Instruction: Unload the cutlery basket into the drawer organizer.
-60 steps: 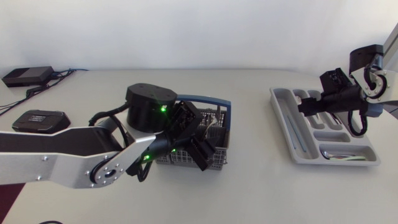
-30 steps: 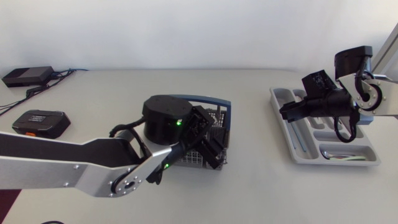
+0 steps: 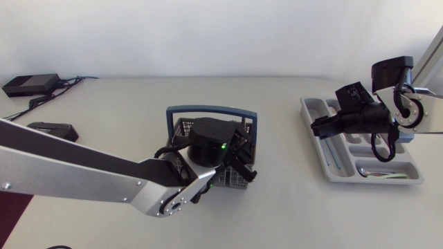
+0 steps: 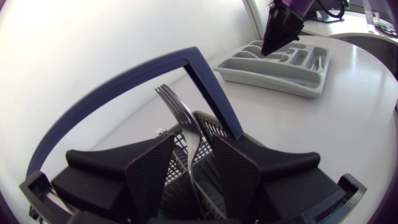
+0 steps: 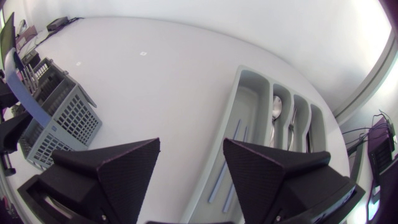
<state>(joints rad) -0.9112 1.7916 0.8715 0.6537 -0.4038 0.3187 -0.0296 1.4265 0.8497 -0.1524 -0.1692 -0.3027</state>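
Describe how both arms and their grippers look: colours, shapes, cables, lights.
The left arm has flat silver-grey links and a round black joint with a small green light. The right arm is silver-grey with black joints; a black cable loops below it. The left gripper and the right gripper are matte black, with two broad wedge-shaped fingers each.

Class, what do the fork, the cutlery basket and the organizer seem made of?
Fork: likely polished metal, shiny silver tines. Cutlery basket: probably matte grey plastic, moulded grid walls. Organizer: probably smooth grey plastic, rounded compartments.
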